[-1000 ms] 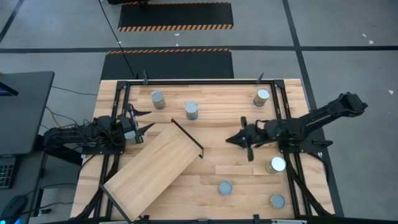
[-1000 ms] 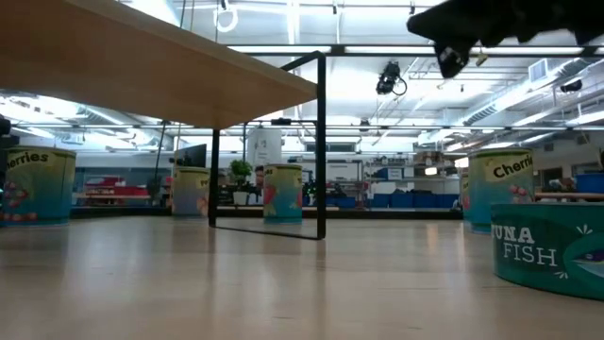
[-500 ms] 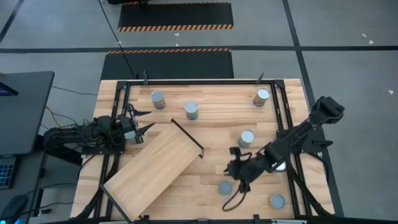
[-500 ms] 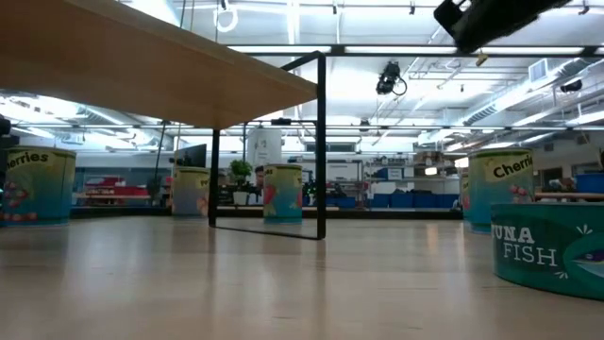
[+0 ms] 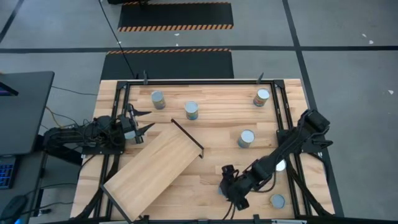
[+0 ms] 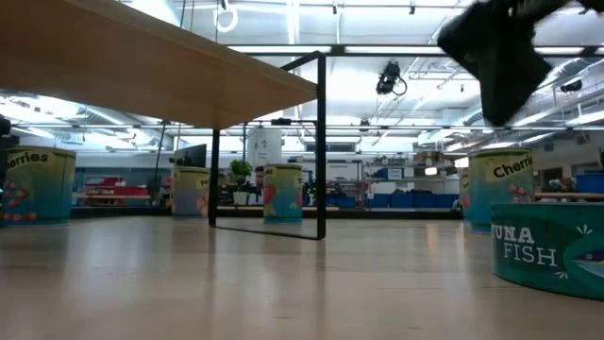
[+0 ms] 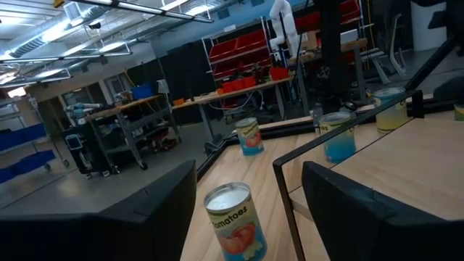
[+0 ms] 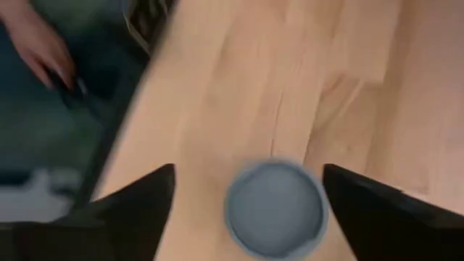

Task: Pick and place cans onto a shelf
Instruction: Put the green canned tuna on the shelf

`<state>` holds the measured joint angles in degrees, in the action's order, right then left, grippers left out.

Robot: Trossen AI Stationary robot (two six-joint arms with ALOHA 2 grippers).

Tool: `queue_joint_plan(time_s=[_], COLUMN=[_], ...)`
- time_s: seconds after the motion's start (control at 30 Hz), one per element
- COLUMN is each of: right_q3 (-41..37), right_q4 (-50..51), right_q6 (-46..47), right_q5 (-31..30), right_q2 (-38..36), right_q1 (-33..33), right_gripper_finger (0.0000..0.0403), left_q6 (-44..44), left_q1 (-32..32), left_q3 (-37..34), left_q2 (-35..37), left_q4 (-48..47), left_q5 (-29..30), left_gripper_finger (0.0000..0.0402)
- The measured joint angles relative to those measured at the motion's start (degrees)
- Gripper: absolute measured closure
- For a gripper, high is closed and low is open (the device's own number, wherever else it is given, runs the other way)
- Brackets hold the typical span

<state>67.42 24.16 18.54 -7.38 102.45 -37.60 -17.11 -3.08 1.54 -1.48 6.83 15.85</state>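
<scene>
on the butcher-block tabletop of pale wood strips point(image 5: 205, 93), the long light plywood shelf with its thin black metal frame point(image 5: 155, 168) lies skewed toward my left side, raised on its legs, with no can on it that i can see. around it stand the small cylindrical tins with shiny silver tops and labelled sides: two along the far edge point(image 5: 158, 99) point(image 5: 191, 110), one at the far right corner point(image 5: 262, 97), one mid-right point(image 5: 246, 138), one partly under my right arm point(image 5: 280, 165), one near the front edge point(image 5: 277, 201), and the low one i am going for point(image 8: 274, 209), almost hidden beneath my wrist from above.

my right gripper point(image 5: 229, 186) hovers straight over that tin near the front of the table, well apart from the shelf's near end; my jaws stand wide, one dark finger point(image 8: 134, 206) on each side of the lid, holding nothing. my left gripper point(image 5: 138, 123) waits by the table's left rail, just beside the shelf's far corner, jaws partly open and empty, a tomato-labelled can point(image 7: 230, 220) in front of it.

the biggest risk, as i judge it: coming down off-centre, so one finger lands on the rim and tips or skids the tin toward the table's front edge. next, a shallow grip on so short a can could let it slip on the lift. least, the carry could clip the shelf's black frame.
</scene>
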Motion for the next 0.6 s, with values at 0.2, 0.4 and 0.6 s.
queue_joint_plan(time_s=[0.2, 0.4, 0.6], right_q3=[2.9, 2.8, 2.6], right_q4=[7.0, 6.9, 5.9], right_q6=[-1.0, -5.3, -8.3], right_q5=[0.0, -1.7, -1.9], right_q2=[3.9, 5.5, 7.4], right_q1=[0.7, 0.9, 1.5], right_gripper_finger=[0.0019, 0.0017, 0.0019], left_q6=[0.0, 0.0, 0.0], left_q1=[0.0, 0.0, 0.0], left_q3=[0.0, 0.0, 0.0], left_q2=[0.0, 0.0, 0.0], left_q4=[0.0, 0.0, 0.0], left_q5=[0.0, 0.0, 0.0], left_gripper_finger=[0.0145, 0.0145, 0.0145])
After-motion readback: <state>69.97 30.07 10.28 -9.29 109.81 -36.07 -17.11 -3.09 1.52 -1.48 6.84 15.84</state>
